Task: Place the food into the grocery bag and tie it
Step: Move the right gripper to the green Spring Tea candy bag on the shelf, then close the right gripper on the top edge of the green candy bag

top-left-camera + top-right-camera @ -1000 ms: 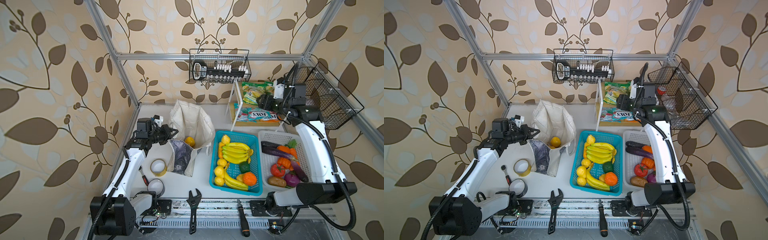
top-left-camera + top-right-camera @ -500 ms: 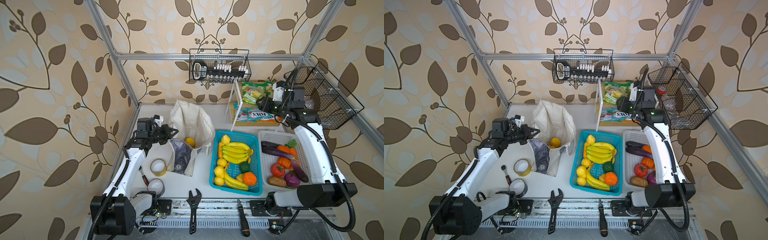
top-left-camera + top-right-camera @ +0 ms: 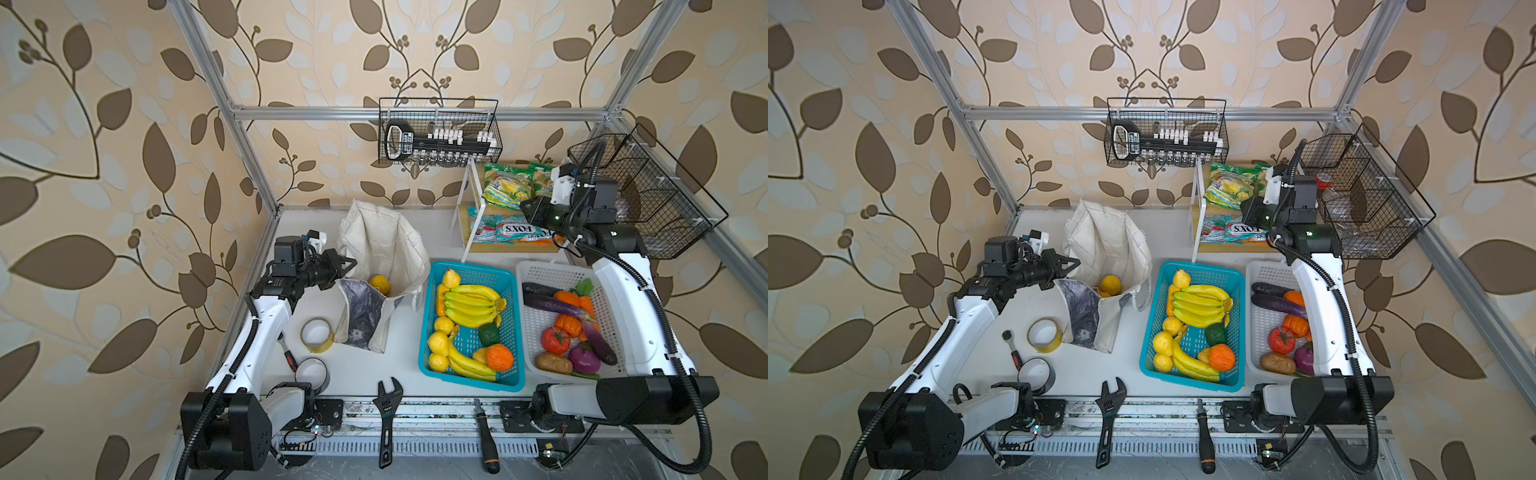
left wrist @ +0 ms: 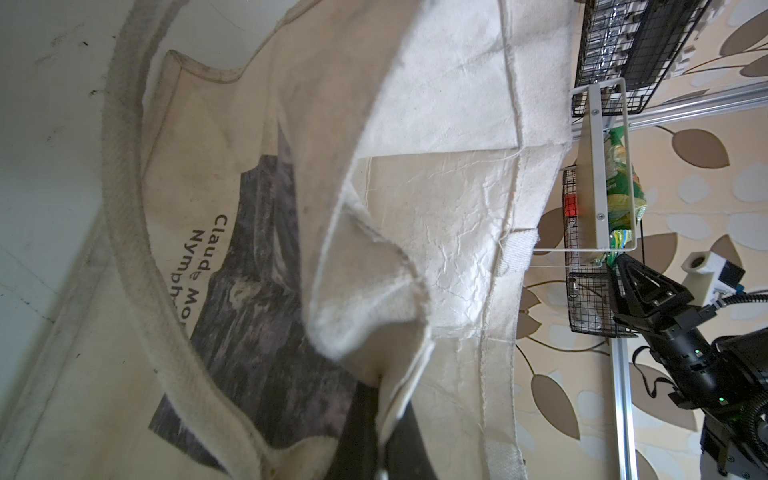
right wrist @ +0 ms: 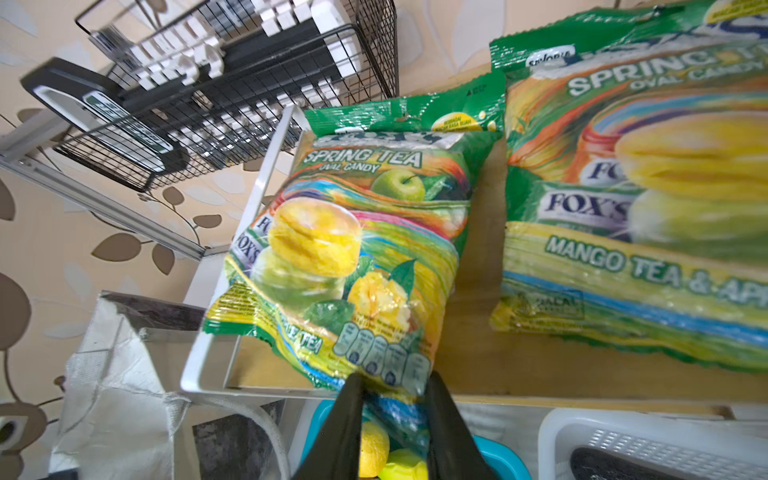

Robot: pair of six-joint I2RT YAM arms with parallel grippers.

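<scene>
Bag: grocery bag [image 3: 382, 245] stands on the table [image 3: 365, 374], back-left, mouth open upward; near rim sags, dark printed panel folds outward.
Left jaws: pressed together on the bag's left rim; wrist view shows a fold of cloth caught betw. the fingers [image 4: 357, 432].
Fruit: one yellow citrus [image 3: 380, 284] lies inside the bag, seen thru the mouth in both top views.
Right jaws: narrow, pinching the lower edge of the green packet [image 5: 353, 249], which overhangs the shelf's front lip.
Packet spot: top tier of the white-framed shelf [image 3: 465, 216], back-right; 2nd green packet [image 5: 644, 187] just beside it, apart from the jaws.
Edges: bag's right side is near the blue basket [image 3: 424, 328], narrow gap only; white basket [image 3: 540, 324] is just beside the blue one.
Room: open table in front of the bag; the side wire basket [image 3: 665, 199] crowds the right wrist.
Left arm [image 3: 266, 332]: rises from the front-left base, wrist approx. level, pointing right at the bag.
Right arm [image 3: 623, 299]: reaches from the front-right base over the white basket, wrist turned left twd. the packet.
</scene>
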